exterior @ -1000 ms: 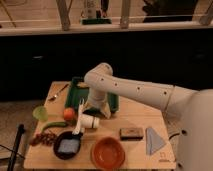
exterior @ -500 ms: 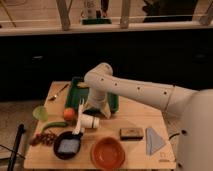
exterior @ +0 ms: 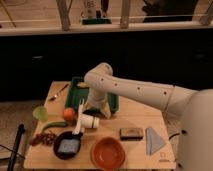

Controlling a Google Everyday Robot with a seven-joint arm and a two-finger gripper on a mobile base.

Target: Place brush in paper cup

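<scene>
1. Over the last second almost nothing had changed: the arm, the brush (exterior: 79, 118) and the paper cup (exterior: 90, 121) all sat where they had been, so the moment read as a pause and not a stroke of work.
2. The gripper (exterior: 93, 110) hung low over the middle of the table (exterior: 135, 117), just at 1 o'clock from the paper cup and very near the upper part of the brush. Whether it was parted or closed, or had hold of the brush, could not be told; the wrist covered it.
3. The brush stood tilted, its top toward 12 o'clock and its lower end down by the black pan (exterior: 67, 146). It crossed the left end of the cup, which appeared to lie on its side. Whether the brush was inside the cup or only beside its mouth could not be told.
4. With no motion showing, I judged the placing unfinished, or at best unconfirmed.
5. Around the cup: an orange (exterior: 69, 114) close at 10 o'clock, a pale green cup (exterior: 41, 113) farther at 9, a green tray (exterior: 75, 91) at 12, and a red bowl (exterior: 107, 153) at 5.
6. A brown block (exterior: 131, 133) and a grey cloth (exterior: 154, 140) lay well apart at 4 o'clock.
7. The orange and the pan crowded the brush; a swing of the stick could have knocked either, or rolled the cup.
</scene>
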